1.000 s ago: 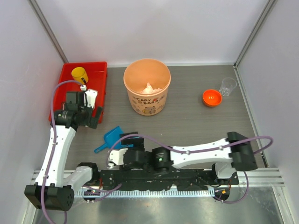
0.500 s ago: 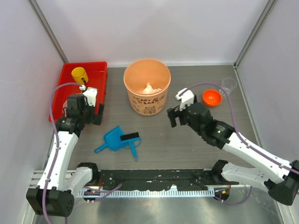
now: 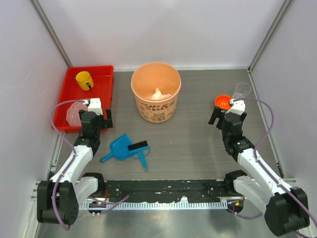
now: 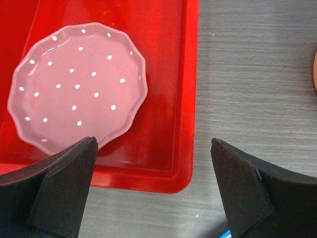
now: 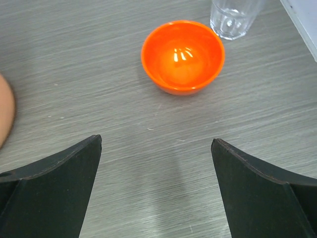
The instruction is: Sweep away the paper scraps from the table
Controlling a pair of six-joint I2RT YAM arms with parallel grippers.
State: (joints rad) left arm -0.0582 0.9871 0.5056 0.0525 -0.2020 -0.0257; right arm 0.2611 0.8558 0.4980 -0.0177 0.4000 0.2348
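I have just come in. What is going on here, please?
Nothing is being held right now. The left hand is open above a corner of the red tray, near the pink plate. The right hand is open above the table, facing the orange bowl and the glass. The blue dustpan and brush lie loose on the table. The paper scraps sit inside the orange bucket.

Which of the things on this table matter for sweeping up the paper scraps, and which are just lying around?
For the job: paper scraps, lying in the orange bucket; blue dustpan; brush; table.
Just lying about: red tray, pink plate, yellow cup, orange bowl, clear glass.
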